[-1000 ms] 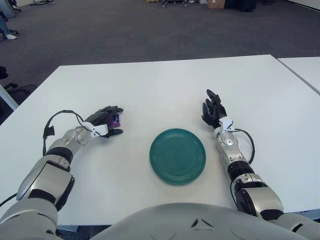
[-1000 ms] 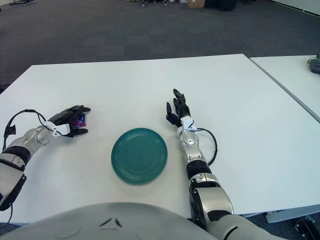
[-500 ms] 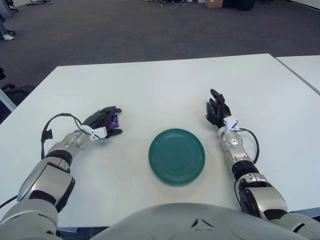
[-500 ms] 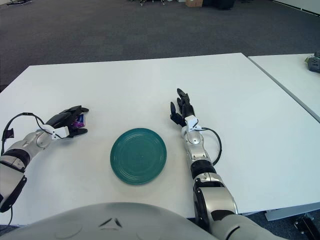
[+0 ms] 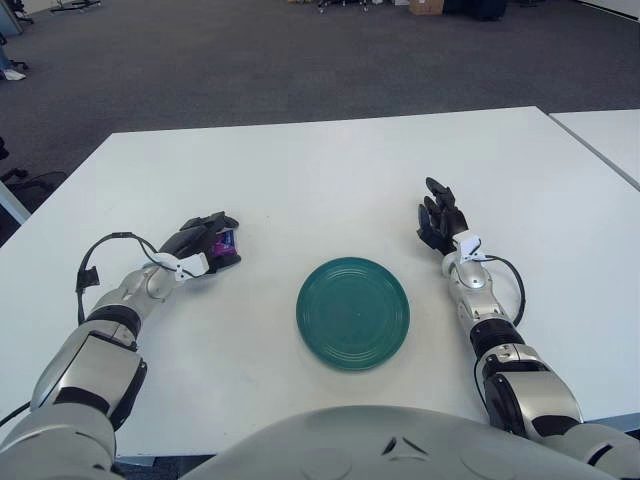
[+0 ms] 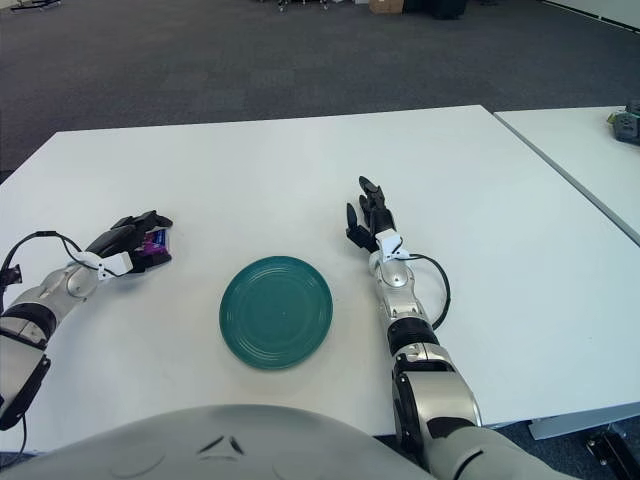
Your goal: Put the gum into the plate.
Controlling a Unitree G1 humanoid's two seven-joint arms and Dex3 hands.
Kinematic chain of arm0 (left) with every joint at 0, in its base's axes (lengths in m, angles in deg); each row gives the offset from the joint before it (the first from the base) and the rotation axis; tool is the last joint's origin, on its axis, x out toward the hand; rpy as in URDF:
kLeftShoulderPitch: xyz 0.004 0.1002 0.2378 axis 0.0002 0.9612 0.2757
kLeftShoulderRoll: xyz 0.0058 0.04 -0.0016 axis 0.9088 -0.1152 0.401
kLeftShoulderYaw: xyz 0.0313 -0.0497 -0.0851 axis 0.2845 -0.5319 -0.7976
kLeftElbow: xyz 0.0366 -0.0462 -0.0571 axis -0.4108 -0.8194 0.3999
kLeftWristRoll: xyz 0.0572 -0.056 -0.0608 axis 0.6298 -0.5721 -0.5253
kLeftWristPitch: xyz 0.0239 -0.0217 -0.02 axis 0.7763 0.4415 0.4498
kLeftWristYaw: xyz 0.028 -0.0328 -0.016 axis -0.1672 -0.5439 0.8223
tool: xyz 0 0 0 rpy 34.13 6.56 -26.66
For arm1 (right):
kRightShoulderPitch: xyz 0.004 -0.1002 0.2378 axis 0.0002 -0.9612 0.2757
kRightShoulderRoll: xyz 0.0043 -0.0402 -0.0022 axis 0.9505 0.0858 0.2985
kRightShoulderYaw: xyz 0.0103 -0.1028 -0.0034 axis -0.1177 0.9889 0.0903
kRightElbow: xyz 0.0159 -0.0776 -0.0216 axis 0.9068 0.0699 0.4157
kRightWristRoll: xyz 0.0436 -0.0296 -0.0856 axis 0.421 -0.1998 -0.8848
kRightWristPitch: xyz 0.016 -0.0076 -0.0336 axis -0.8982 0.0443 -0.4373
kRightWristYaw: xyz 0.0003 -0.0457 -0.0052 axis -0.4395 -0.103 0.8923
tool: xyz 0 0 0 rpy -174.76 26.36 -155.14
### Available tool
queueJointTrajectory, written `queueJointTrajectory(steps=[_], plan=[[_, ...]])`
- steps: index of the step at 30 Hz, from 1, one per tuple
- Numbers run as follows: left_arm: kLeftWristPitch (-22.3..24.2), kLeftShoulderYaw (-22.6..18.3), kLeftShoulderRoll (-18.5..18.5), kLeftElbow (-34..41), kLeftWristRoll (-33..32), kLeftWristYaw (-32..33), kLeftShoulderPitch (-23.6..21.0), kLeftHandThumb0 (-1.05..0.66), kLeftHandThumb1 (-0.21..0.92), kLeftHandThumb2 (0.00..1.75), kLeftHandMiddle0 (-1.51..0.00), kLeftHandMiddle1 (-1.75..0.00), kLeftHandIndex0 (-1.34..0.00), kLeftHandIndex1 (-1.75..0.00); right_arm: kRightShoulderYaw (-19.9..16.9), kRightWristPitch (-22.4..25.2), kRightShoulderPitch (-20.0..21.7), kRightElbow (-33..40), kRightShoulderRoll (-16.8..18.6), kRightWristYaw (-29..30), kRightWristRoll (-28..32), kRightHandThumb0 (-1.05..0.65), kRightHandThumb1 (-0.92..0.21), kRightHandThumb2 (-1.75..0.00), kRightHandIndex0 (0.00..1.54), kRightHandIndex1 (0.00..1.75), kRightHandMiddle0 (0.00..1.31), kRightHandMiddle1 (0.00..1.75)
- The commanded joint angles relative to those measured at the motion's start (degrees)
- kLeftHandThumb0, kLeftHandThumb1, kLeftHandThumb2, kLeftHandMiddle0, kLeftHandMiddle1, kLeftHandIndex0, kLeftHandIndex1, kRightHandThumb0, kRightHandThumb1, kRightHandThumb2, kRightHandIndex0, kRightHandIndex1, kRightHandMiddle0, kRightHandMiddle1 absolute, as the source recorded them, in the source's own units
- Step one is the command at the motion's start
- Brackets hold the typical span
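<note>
Gum [image 5: 227, 245]: one small purple pack, on the white table [image 5: 330, 160] toward your left side, well apart from the plate. It shows at the fingertips of your left hand [image 5: 200, 243], whose dark fingers are curled around it; whether the pack is off the surface or sitting on it, you cannot tell from either eye view.

Left hand: low over the table at the pack, fingers closed on it, wrist cable looping back along the forearm.

Plate [image 5: 353, 312]: round, dark green, nothing in it, near the front middle of the table, between your two arms.

Right hand [image 5: 440, 220]: idle, showing just to the right of the plate and a little beyond it; fingers extended and close together, holding nothing.

Step in hand: the grasp, by my reading. The pack is gripped but not yet carried; the plate is yet to receive it.

Next move calls for: a firm hold, a lift clear of the table, a sweep rightward to above the plate's middle, then a release low enough that the pack does not skid over the rim.

Writing: none legible. The pack shows purple with a pale patch, too small for you to read a brand.
</note>
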Motion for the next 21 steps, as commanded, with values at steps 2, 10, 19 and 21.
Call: queueJointTrajectory(steps=[2, 10, 19, 21], plan=[[1.6, 0.7, 2.0, -1.3, 1.3, -1.7, 2.2, -0.44, 0.58, 0.50, 0.00, -1.03, -0.20, -1.35, -0.7, 3.0, -1.0, -2.8, -0.6, -0.5, 0.8, -0.63, -0.92, -0.80, 0.21, 0.01, 0.00, 0.40], [2.5, 1.6, 3.9, -0.8, 2.7, -0.6, 2.4, -0.32, 0.34, 0.93, 0.00, -1.53, -0.23, -1.54, -1.3, 2.8, -0.5, -3.5, -0.8, -0.4, 1.1, -0.65, -0.92, -0.80, 0.22, 0.01, 0.00, 0.41], [6.6, 2.0, 5.2, 0.0, 2.5, -5.0, 2.3, -0.24, 0.26, 1.02, 0.00, -1.57, -0.22, -1.56, -1.9, 2.3, 0.4, -4.8, -1.6, 0.1, 0.8, -0.67, -0.92, -0.80, 0.22, 0.01, 0.00, 0.43], [7.7, 2.3, 5.5, 0.1, 2.6, -6.4, 2.3, -0.24, 0.26, 1.01, 0.00, -1.55, -0.22, -1.55, -1.9, 2.1, 0.5, -5.1, -1.7, 0.3, 0.6, -0.68, -0.92, -0.80, 0.22, 0.01, 0.00, 0.43]])
